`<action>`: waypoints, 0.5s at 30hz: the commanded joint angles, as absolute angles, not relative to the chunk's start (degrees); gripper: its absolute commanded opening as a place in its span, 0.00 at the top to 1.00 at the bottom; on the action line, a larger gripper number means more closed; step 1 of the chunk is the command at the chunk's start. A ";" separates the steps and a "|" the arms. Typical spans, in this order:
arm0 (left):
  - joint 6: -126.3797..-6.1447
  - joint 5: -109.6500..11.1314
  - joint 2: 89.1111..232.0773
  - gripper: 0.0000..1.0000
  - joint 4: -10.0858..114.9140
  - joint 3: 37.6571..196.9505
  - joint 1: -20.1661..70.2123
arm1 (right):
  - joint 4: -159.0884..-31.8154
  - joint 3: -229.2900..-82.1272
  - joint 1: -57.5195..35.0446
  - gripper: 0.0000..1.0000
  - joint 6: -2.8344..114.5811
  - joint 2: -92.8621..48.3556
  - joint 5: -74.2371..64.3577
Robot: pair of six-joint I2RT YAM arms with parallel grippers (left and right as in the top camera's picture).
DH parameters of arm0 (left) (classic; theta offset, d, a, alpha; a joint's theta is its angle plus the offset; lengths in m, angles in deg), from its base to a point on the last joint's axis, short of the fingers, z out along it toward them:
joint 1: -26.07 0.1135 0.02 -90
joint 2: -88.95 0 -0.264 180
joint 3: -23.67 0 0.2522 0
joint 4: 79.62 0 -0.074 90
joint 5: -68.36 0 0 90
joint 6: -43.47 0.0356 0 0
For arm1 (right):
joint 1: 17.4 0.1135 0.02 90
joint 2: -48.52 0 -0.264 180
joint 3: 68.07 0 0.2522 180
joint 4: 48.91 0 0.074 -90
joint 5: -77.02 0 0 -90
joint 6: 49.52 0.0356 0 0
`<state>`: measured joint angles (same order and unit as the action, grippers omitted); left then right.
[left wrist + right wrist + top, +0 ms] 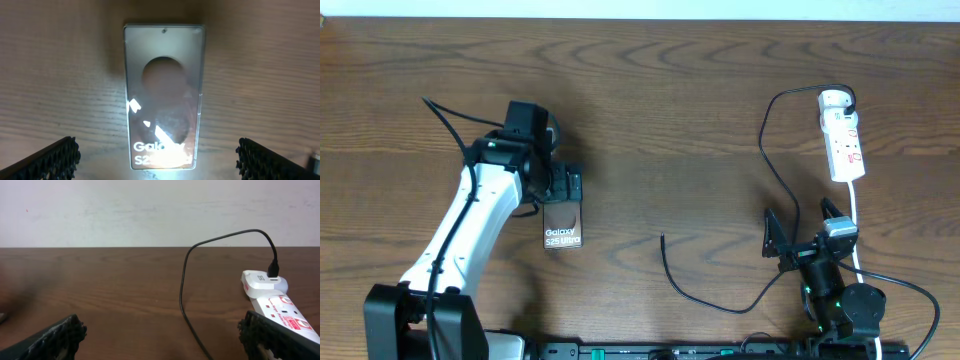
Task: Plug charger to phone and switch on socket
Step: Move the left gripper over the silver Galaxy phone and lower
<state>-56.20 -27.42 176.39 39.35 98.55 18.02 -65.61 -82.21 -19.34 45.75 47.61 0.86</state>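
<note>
The phone (pixel 563 227) lies flat on the wooden table, its bronze face with "Galaxy" lettering up. My left gripper (pixel 563 192) hovers over its far end, open. In the left wrist view the phone (pixel 164 95) sits between and beyond my spread fingers (pixel 52 160), untouched. The socket (pixel 843 135) is a white strip at the far right, with the charger (pixel 767 150) plugged into its adapter. The black cable runs down past my right gripper (pixel 801 228) to a loose tip (pixel 663 238) on the table. My right gripper (pixel 162 330) is open, with the charger (pixel 184 280) and socket (pixel 280 305) ahead of it.
The strip's white cord (pixel 857 215) runs down the right side beside my right arm. A black cable (pixel 445 120) trails behind my left arm. The table's far edge (pixel 640 20) meets a pale wall.
</note>
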 commanded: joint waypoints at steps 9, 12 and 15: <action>-58.21 -25.48 176.25 0.02 43.73 91.75 17.89 | -65.89 -82.15 -18.81 0.01 46.21 47.66 0.64; -58.14 -25.68 176.30 0.02 43.90 91.73 17.89 | -65.89 -82.15 -18.81 0.01 46.21 47.66 0.64; -57.75 -25.70 176.47 0.02 44.14 91.73 17.82 | -65.89 -82.15 -18.81 0.01 46.21 47.66 0.64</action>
